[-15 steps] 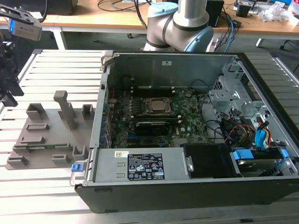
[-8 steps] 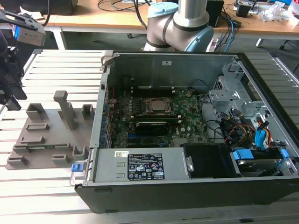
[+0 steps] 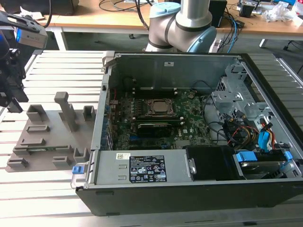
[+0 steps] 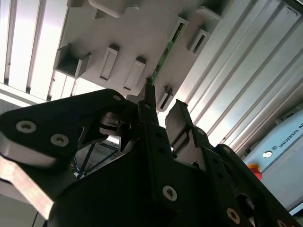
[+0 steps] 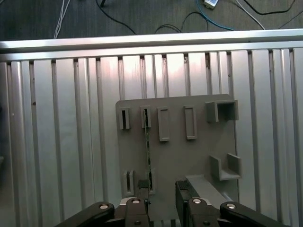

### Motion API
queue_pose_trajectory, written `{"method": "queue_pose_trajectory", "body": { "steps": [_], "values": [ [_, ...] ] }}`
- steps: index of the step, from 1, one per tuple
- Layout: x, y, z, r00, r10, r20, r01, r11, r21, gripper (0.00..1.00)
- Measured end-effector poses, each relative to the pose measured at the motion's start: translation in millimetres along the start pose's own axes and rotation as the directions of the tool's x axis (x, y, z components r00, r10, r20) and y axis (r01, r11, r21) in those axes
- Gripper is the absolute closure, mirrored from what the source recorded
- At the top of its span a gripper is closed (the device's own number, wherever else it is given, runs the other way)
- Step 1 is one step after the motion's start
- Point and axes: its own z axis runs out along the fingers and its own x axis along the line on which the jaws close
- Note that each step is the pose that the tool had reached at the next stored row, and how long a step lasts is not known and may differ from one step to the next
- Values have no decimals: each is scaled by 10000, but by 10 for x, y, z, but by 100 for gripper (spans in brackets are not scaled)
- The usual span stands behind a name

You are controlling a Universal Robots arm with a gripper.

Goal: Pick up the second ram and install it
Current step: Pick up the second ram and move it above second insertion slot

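Second ram [image 5: 147, 151] upright in grey slotted holder [image 5: 199, 161], hand [image 5: 161, 189] released above, open computer case [image 3: 199, 203] nearby

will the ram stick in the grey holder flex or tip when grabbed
Probably stiff: the ram stick runs straight across the grey holder. Likely light, being so thin edge-on. Standing on its narrow edge, it may tip if the claw nudges it sideways.

second ram [image 5: 147, 151]: thin green stick, I see it edge-on
pose: standing on its long edge
place: slotted into grey holder [image 5: 199, 156]
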Motion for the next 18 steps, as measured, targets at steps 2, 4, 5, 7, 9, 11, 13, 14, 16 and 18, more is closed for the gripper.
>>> {"method": "queue_pose_trajectory", "body": {
  "steps": [2, 4, 5, 7, 9, 11, 13, 14, 16, 18],
  "values": [
    [0, -2, 12, 10000, -1, 1, 1, 10000, 0, 64],
    [0, -5, 29, 10000, -1, 1, 1, 10000, 0, 64],
    [0, -6, 39, 10000, 0, 0, 0, 10000, -1, 64],
    [0, -6, 50, 10000, 0, 0, 0, 10000, -1, 64],
    [0, -7, 59, 10000, 0, 1, 0, 10000, 1, 64],
    [1, -8, 97, 10000, 0, 1, 0, 10000, 0, 64],
    [1, -8, 122, 10000, -1, 1, 1, 10000, 0, 64],
    [2, -9, 136, 10000, 0, 1, 0, 10000, 1, 64],
    [2, -10, 182, 10000, 0, 1, 0, 10000, 0, 64],
    [3, -10, 206, 10000, -1, 1, 1, 10000, 0, 64]
  ]
}}
